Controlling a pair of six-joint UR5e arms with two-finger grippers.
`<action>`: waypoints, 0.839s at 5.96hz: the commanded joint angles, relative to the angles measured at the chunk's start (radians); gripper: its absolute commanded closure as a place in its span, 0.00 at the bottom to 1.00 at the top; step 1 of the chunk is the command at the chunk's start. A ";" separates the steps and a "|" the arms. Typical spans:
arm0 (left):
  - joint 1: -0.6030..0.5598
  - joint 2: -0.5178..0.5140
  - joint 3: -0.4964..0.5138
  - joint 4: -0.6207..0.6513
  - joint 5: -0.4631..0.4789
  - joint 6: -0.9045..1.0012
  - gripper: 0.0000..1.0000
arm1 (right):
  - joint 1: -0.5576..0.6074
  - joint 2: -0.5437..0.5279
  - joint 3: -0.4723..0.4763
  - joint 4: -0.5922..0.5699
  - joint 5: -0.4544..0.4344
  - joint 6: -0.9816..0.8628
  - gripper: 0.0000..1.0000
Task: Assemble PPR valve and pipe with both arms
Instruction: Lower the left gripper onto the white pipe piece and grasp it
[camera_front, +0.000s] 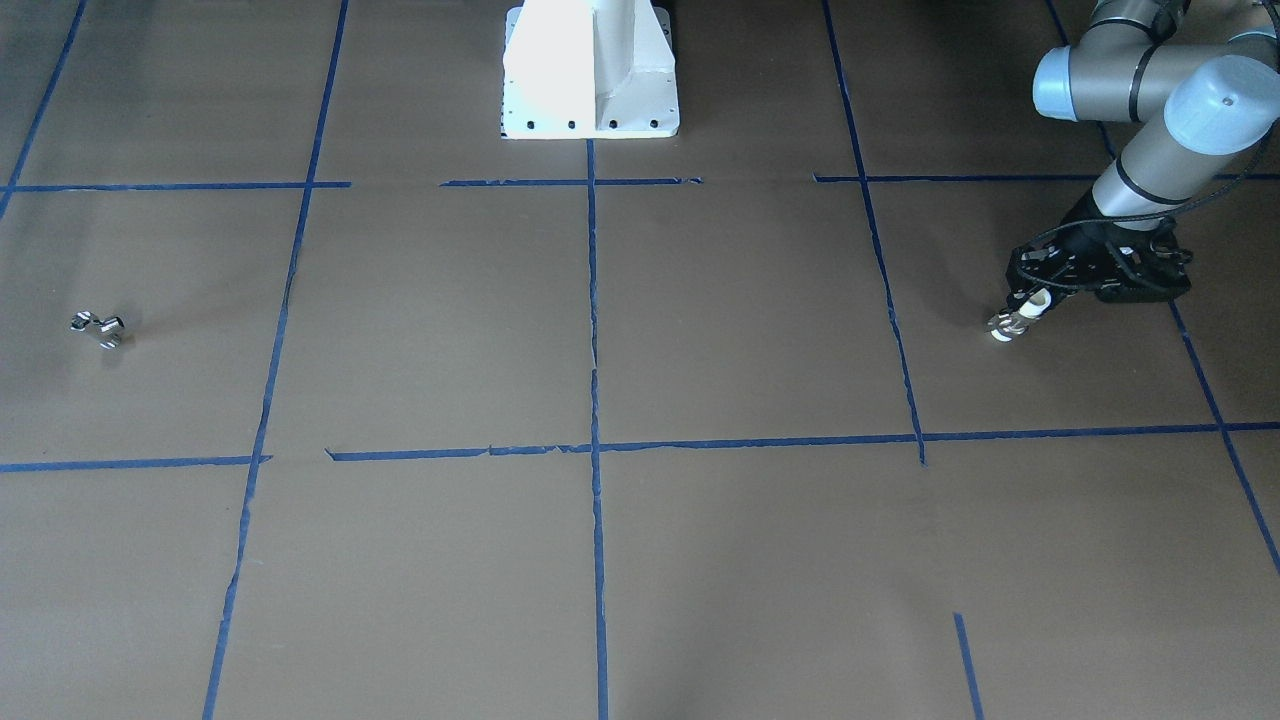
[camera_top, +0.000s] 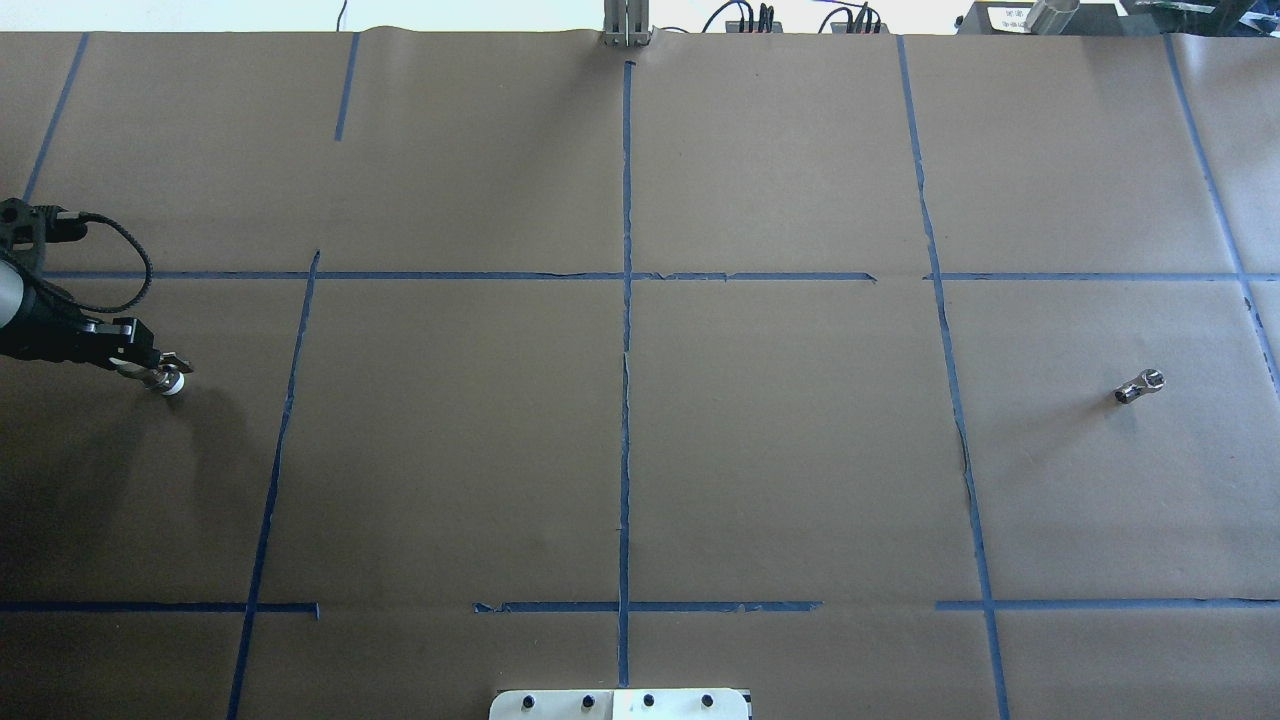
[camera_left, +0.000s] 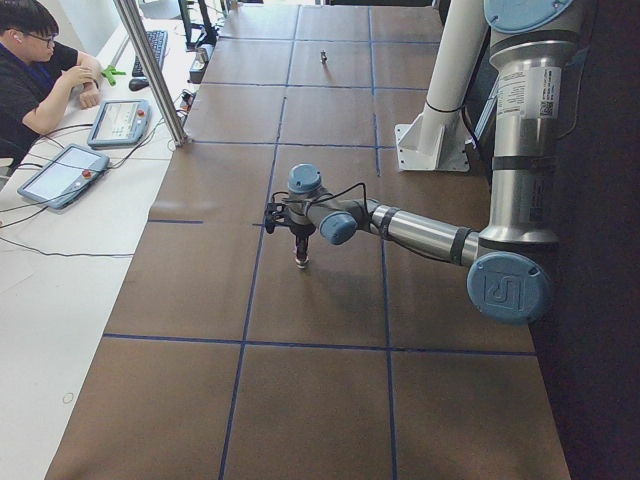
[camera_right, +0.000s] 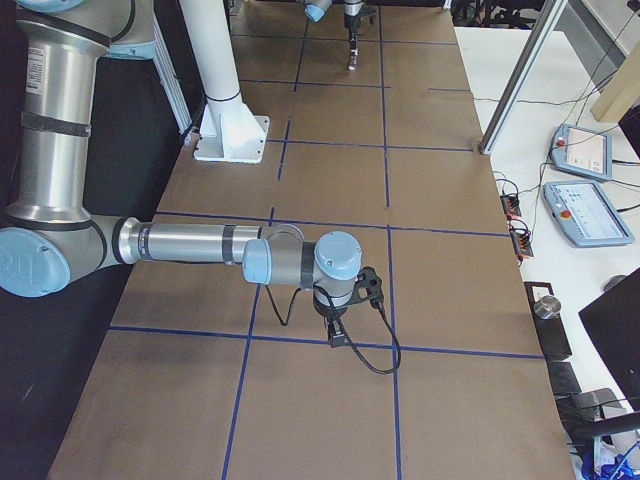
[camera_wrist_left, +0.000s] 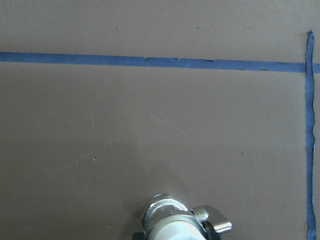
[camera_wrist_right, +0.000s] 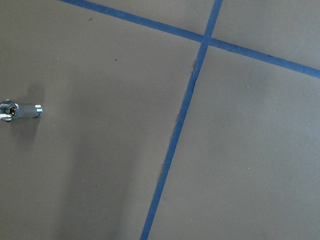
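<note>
The white PPR valve (camera_front: 1008, 327) with its metal collar sits between the fingertips of my left gripper (camera_front: 1022, 312), which is shut on it, low over the brown paper. It also shows in the overhead view (camera_top: 173, 383) and at the bottom of the left wrist view (camera_wrist_left: 172, 222). The small silver pipe (camera_front: 100, 328) lies alone on the paper at the table's other end (camera_top: 1140, 386), also at the left edge of the right wrist view (camera_wrist_right: 20, 110). My right gripper (camera_right: 338, 335) shows only in the exterior right view, pointing down; I cannot tell whether it is open.
Brown paper with blue tape lines (camera_top: 626, 400) covers the table. The white pedestal (camera_front: 590, 70) stands at the robot's side. An operator (camera_left: 35, 70) sits beside teach pendants (camera_left: 60, 172) past the far long edge. A metal post (camera_left: 150, 70) rises there.
</note>
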 joint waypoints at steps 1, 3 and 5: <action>-0.004 0.002 -0.016 0.002 -0.002 0.000 1.00 | 0.000 -0.001 0.000 0.000 0.000 0.002 0.00; -0.013 -0.001 -0.058 0.005 -0.008 -0.001 1.00 | 0.000 -0.001 0.000 0.000 0.000 0.000 0.00; -0.009 -0.041 -0.083 0.005 -0.007 -0.020 1.00 | 0.000 -0.001 -0.002 0.000 0.000 0.000 0.00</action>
